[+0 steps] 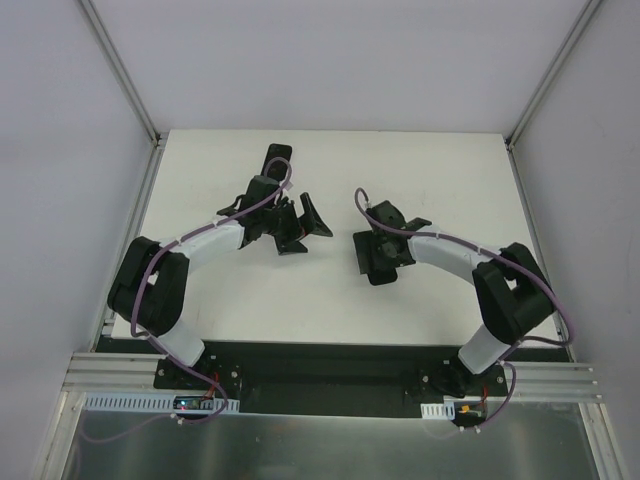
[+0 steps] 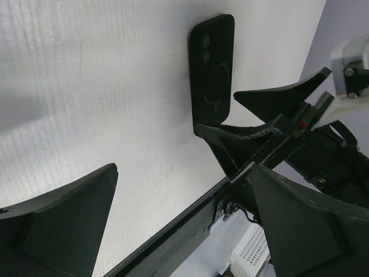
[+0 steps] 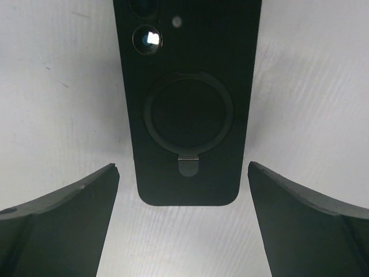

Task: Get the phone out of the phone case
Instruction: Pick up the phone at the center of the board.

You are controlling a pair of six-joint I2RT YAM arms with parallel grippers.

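Note:
The phone in its dark case (image 3: pixel 187 86) lies back-up on the white table, showing two camera lenses and a round ring stand. My right gripper (image 3: pixel 183 166) hangs open right above its lower end, one finger on each side, not touching it. In the left wrist view the phone case (image 2: pixel 212 57) lies flat with the right gripper's fingers (image 2: pixel 271 98) at its near end. In the top view the right gripper (image 1: pixel 372 255) hides most of the phone. My left gripper (image 1: pixel 297 190) is open wide and empty, left of the phone, also shown in its wrist view (image 2: pixel 184 167).
The white table (image 1: pixel 330 310) is walled by white panels at the back and both sides. A black base rail (image 2: pixel 173 242) and a white perforated cable tray (image 2: pixel 253 248) run along the near edge behind both arms.

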